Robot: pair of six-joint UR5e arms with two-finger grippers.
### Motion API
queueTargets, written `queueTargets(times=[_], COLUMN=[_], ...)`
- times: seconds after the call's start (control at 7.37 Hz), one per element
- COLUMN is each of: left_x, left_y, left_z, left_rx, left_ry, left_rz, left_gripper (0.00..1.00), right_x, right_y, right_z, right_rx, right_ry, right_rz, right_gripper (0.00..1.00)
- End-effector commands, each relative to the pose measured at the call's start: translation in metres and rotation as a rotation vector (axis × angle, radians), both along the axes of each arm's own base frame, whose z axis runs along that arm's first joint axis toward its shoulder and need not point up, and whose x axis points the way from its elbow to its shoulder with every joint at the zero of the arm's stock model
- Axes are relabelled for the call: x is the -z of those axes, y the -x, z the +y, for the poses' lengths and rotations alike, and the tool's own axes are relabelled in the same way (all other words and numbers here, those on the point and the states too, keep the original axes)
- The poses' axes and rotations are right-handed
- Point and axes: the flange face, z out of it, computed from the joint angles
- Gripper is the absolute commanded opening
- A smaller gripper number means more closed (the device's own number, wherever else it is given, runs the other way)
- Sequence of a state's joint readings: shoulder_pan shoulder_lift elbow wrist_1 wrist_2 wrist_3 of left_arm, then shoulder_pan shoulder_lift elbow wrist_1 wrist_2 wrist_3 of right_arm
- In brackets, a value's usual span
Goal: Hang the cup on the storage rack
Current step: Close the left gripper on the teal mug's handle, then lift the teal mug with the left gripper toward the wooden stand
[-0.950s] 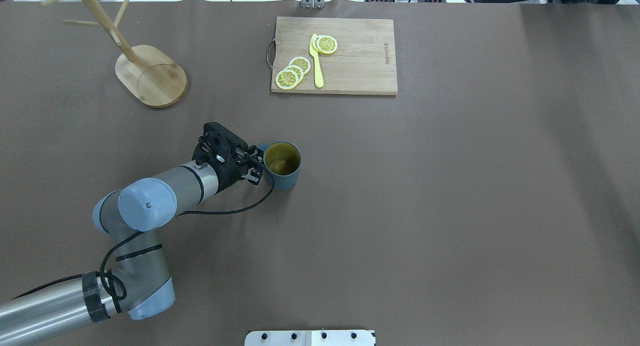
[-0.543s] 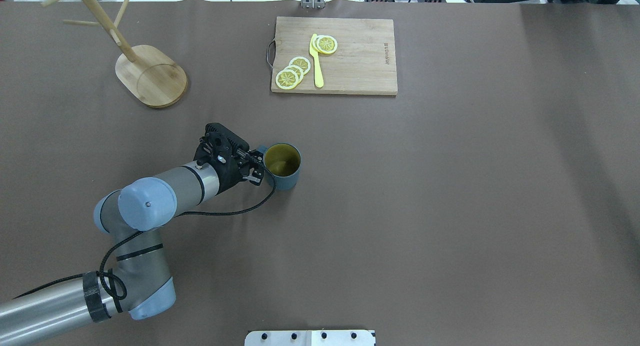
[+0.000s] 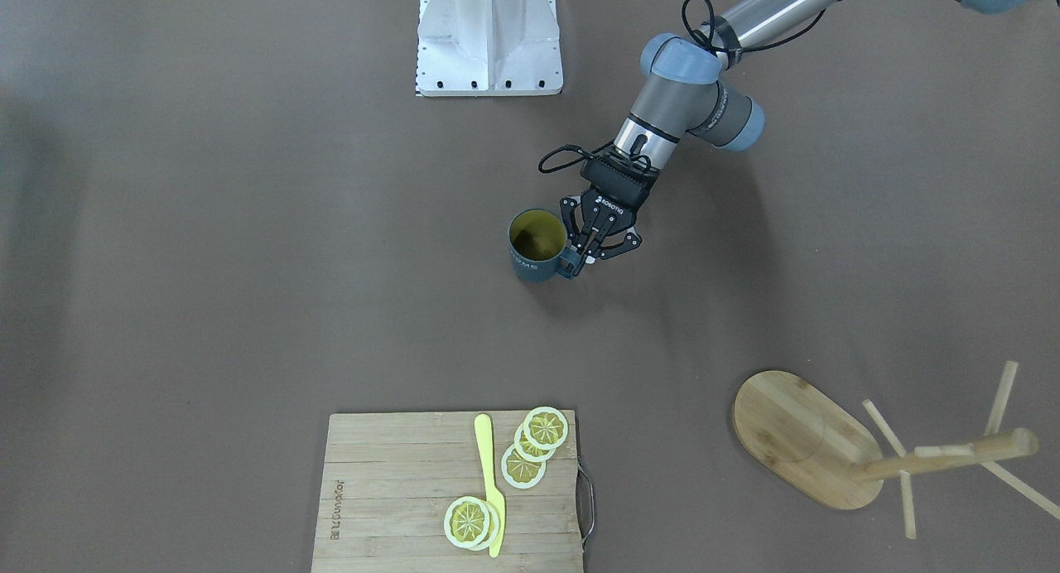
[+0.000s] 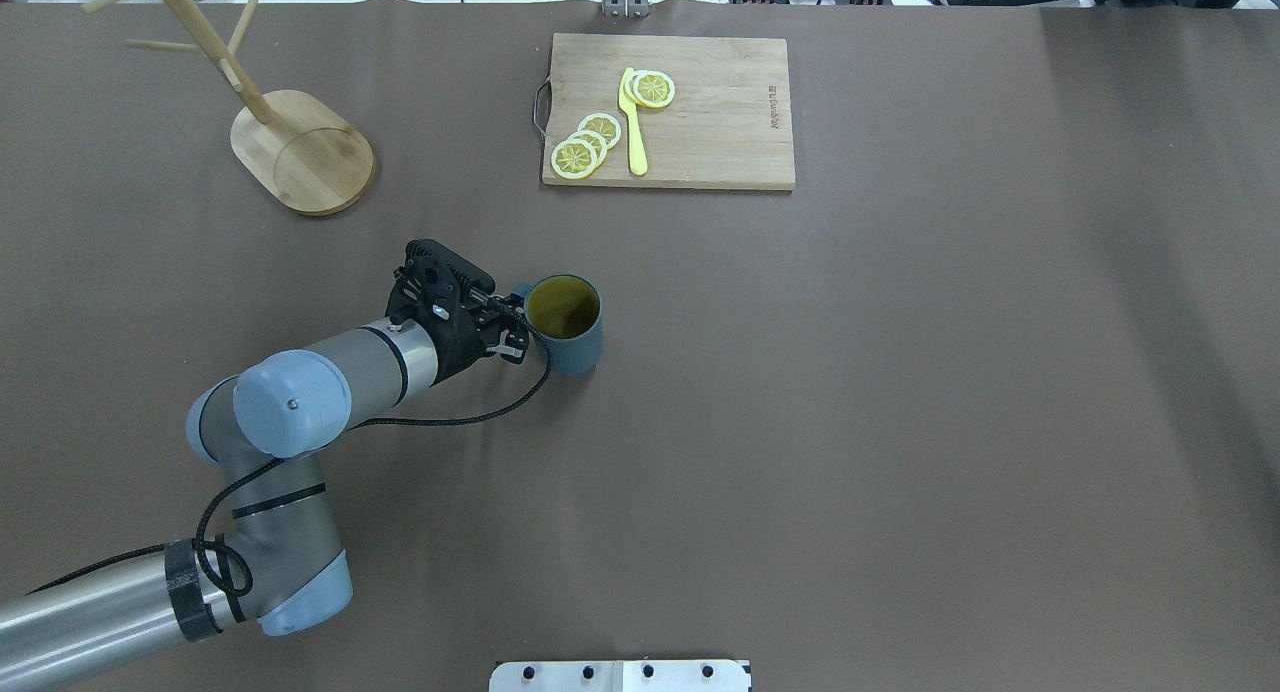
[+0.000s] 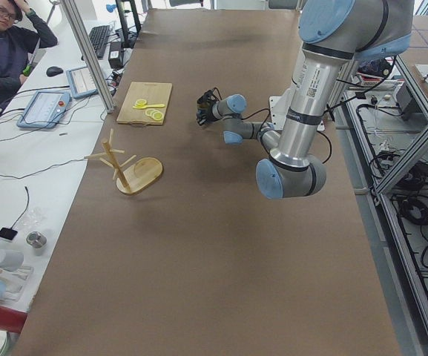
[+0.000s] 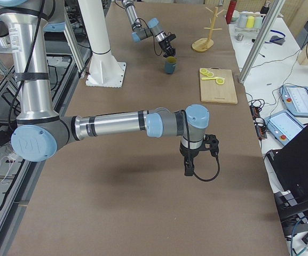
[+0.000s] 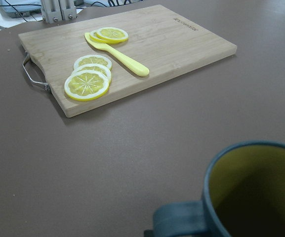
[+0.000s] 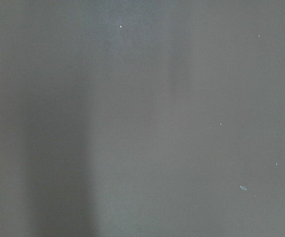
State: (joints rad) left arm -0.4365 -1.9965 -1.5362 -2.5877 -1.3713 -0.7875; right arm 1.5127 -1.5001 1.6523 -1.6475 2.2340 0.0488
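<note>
Left gripper (image 3: 582,257): its two black fingers are pinched together on the small loop handle (image 3: 570,265) of the dark teal-blue cylindrical cup (image 3: 532,268) with the yellow-green interior. The cup is upright, mouth up, near the middle of the brown-covered table (image 3: 248,267), with its white lettering on the side turned away from the robot. I cannot tell from my screens whether its base touches the table. In the left wrist view the handle and rim fill the lower right corner.

A black cable (image 3: 561,155) loops off the wrist behind the gripper, and the grey-and-blue left arm (image 3: 691,101) reaches in from the robot's side. Well apart from the cup, toward the table's far left corner as the robot sees it, the light bamboo storage rack (image 3: 795,436) stands on its flat oval base, with a round post and thin angled pegs rising from it.

Along the far edge, about mid-table, lies a rectangular slatted bamboo cutting board (image 3: 397,490) with a metal handle. It carries yellow lemon slices (image 3: 468,521) and a yellow knife (image 3: 490,482).

My right gripper (image 6: 188,169) hangs over the table toward the robot's right end. It shows only in the side view, with its fingers open. A person (image 5: 6,44) sits at a desk beside the table.
</note>
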Motion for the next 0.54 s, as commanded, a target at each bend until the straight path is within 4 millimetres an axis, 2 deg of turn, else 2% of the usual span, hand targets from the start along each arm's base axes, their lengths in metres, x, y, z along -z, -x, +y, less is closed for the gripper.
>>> queueTargets(times=[0.0,0.14,0.27,0.41], left_x=[0.003,0.004,0.019,0.03], left_y=[0.008,0.011,0.015,0.017], left_z=[-0.008,-0.012,-0.014,-0.011], left_rx=[0.051,0.077,0.081,0.053], left_ry=[0.176,0.269,0.316,0.475], left_rz=[0.138,0.218,0.322,0.49], left_gripper=[0.0,0.0,0.0,0.0], right_x=[-0.007,-0.012,-0.019,-0.019], right_y=[-0.001,-0.001,-0.002,-0.002], right_z=[0.005,0.005,0.008,0.009], right_rx=[-0.001,0.0,0.0,-0.001], right_ry=[0.013,0.02,0.033,0.034], right_rz=[0.004,0.012,0.012,0.01], right_gripper=[1.0,1.0,1.0,1.0])
